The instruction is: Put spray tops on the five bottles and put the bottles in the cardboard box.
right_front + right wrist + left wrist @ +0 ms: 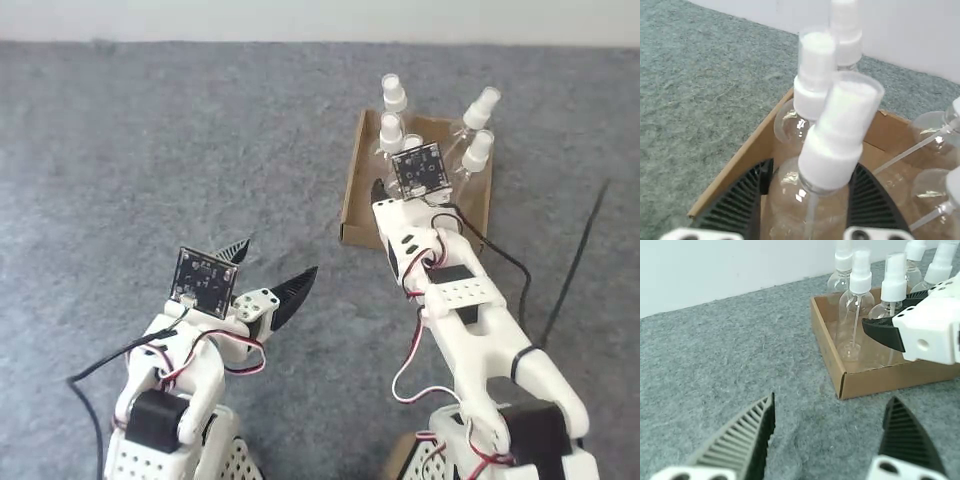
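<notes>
Inside the shallow brown cardboard box [349,185], a clear, round-shouldered plastic bottle [790,195] with a white cylindrical spray top [837,135] sits loose between the ridged black fingers of the right gripper [807,207], whose white arm stretches forward with its wrist over the box's near wall. Four more clear bottles [478,152] with white tops crowd close around it. Off to the side, the left gripper [280,257] hovers low over the nubby grey felt [150,150], jaws spread wide with nothing between them, well apart from the box.

partly out of sight
fifth bottle [411,141] mostly hidden beneath the right arm's camera board [417,168]; right wrist view cuts off its base.
</notes>
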Robot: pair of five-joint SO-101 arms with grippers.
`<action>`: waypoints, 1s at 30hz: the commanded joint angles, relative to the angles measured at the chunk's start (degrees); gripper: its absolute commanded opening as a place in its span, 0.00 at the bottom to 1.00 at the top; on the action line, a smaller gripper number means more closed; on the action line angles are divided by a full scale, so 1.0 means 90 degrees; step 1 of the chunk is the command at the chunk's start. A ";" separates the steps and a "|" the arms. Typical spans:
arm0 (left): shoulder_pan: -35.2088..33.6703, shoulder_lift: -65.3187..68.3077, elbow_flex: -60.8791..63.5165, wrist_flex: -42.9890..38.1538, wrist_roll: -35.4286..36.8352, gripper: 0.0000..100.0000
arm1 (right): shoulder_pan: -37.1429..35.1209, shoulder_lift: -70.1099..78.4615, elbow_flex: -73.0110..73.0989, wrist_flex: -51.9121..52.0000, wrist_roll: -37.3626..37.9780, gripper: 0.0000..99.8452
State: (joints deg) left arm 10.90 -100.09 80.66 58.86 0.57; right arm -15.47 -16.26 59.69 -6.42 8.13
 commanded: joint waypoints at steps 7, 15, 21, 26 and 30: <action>0.0000 -0.0068 0.0132 -0.0264 -0.0029 0.32 | -0.0044 -0.0005 0.0020 -0.0034 0.0010 0.16; 0.0000 -0.0068 0.0132 -0.0264 -0.0029 0.32 | -0.0054 -0.0347 0.0068 -0.0015 0.0010 0.23; 0.0000 -0.0068 0.0132 -0.0264 -0.0029 0.32 | -0.0181 -0.0689 0.0049 0.0484 0.0010 0.29; 0.0000 -0.0068 0.0132 -0.0264 -0.0029 0.32 | -0.0181 -0.0816 0.0039 0.0454 0.0010 0.29; 0.0000 -0.0068 0.0132 -0.0264 -0.0029 0.32 | -0.0161 -0.0952 -0.0117 0.0513 0.0010 0.29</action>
State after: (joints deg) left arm 10.90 -100.00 82.24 58.15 0.57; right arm -16.79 -20.84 60.92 -2.11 7.96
